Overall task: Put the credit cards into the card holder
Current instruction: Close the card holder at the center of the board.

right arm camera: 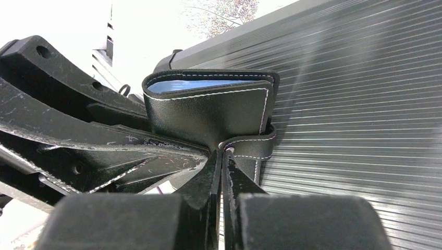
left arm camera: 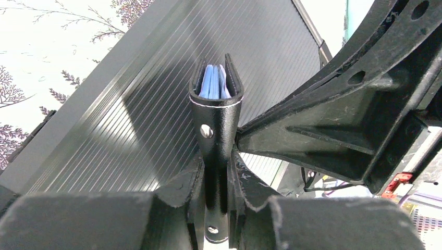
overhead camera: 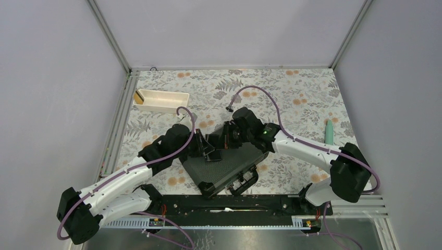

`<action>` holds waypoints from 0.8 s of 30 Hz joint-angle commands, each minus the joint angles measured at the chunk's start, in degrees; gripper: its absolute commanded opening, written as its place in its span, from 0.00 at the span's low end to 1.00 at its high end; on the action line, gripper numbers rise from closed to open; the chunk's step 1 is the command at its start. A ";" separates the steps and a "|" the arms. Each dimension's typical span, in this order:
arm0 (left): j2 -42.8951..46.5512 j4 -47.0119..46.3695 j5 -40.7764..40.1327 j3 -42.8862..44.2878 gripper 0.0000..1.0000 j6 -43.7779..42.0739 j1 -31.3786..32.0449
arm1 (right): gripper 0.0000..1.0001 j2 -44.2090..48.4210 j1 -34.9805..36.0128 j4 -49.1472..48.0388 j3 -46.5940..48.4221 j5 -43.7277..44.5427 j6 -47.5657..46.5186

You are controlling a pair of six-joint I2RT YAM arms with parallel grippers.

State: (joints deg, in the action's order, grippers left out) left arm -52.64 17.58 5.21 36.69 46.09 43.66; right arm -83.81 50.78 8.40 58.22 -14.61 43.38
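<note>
Each arm consists of white tubular links, the left arm at the lower left of the top view and the right arm at the lower right, joined by bulky black joint housings. A purple cable follows each arm and loops free near the wrist. A green indicator light is lit on the right wrist housing. The left claw and right claw have black fingers scuffed pale along the edges.

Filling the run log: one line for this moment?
left gripper: shut on small black folding card holder | right gripper: shut on its snap tab | holder: over large ribbed black hard case
</note>
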 commanded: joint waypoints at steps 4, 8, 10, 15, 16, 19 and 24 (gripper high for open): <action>0.69 -17.32 8.39 1.82 0.00 0.94 1.78 | 0.00 -3.97 4.93 -7.60 3.20 -5.03 2.95; 0.94 -19.53 9.03 1.19 0.00 0.85 1.77 | 0.00 -4.29 5.02 -7.79 3.13 -5.45 3.13; 0.96 -20.22 9.55 0.98 0.00 0.85 1.78 | 0.00 -4.41 5.07 -7.85 3.03 -5.80 3.24; 1.01 -21.47 10.59 0.67 0.00 1.20 1.78 | 0.00 -5.06 5.03 -9.98 3.04 -6.35 3.38; 1.03 -21.50 10.63 0.66 0.00 1.16 1.78 | 0.00 -5.06 5.03 -10.18 3.04 -6.46 3.38; 1.47 -21.47 10.76 0.67 0.00 0.67 1.78 | 0.00 -5.23 5.01 -10.51 3.19 -6.80 3.11; 1.74 -21.04 12.14 1.08 0.00 -1.24 1.78 | 0.00 -6.66 5.03 -9.48 4.86 -9.50 1.47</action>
State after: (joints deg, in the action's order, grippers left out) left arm -52.25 17.21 5.28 35.94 45.63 43.16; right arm -85.91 51.13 8.43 59.70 -15.66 43.75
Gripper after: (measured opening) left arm 0.164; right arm 0.018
